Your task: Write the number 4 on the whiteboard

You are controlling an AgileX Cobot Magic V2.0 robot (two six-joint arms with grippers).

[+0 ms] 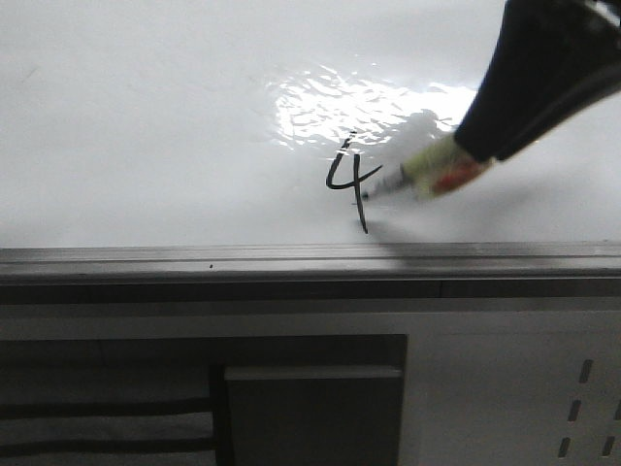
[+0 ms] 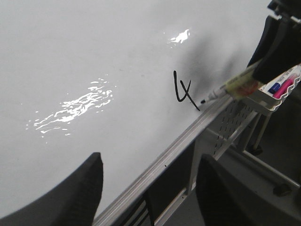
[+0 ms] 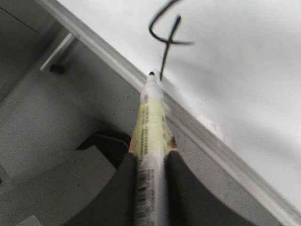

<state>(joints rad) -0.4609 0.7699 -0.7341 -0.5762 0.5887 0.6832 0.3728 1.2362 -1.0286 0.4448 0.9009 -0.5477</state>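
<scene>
Right end effector [image 3: 150, 179] is clamped on a light, stiff, slippery marker [image 3: 151, 122], gripped mid-barrel, tip beside the number 4 [image 1: 351, 183] near the whiteboard [image 1: 146, 126] rail edge. Left end effector [image 2: 146, 188] hovers partly open, holding nothing.

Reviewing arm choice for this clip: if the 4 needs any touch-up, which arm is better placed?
The right. Its claw is shut on the marker, whose tip sits beside the number 4 on the whiteboard. The left claw is open, holds nothing and sits farther along the board's edge.
</scene>
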